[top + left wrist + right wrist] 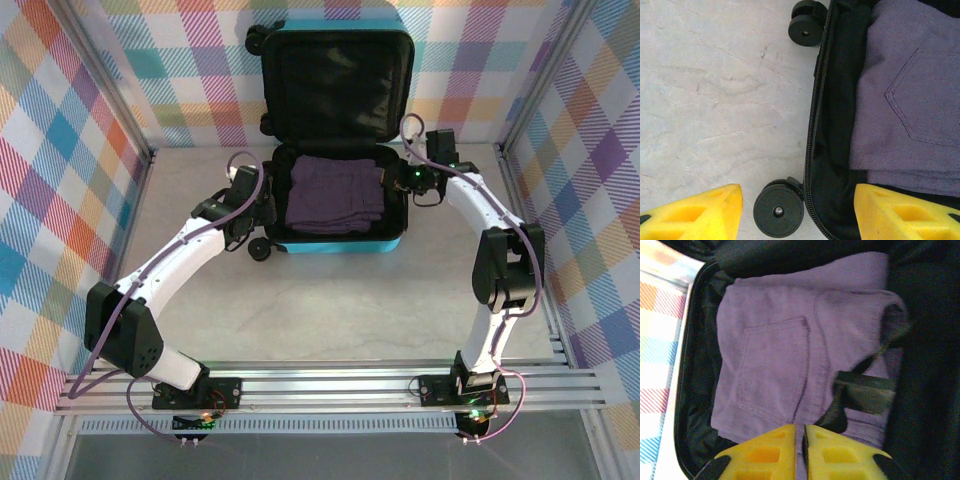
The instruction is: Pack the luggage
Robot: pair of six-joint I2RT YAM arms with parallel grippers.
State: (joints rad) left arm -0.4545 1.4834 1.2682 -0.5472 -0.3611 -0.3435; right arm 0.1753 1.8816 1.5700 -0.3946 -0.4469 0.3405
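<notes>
From above, the turquoise luggage (340,243) lies open at the far middle of the table (330,310). Its lid stands against the checkered back wall (200,60), and a folded purple garment (335,195) fills its lower half. The left gripper (247,208) sits at the case's left rim, the right gripper (405,180) at its right rim.

The left wrist camera supplies what that view cannot: the left claw is spread wide, its yellow fingers (695,212) straddling the zipper rim and a black wheel (778,212).

The right wrist camera looks into the case. The right claw is pressed together over the garment, near a dark strap (865,390). Whether cloth is caught between its fingers cannot be told.
</notes>
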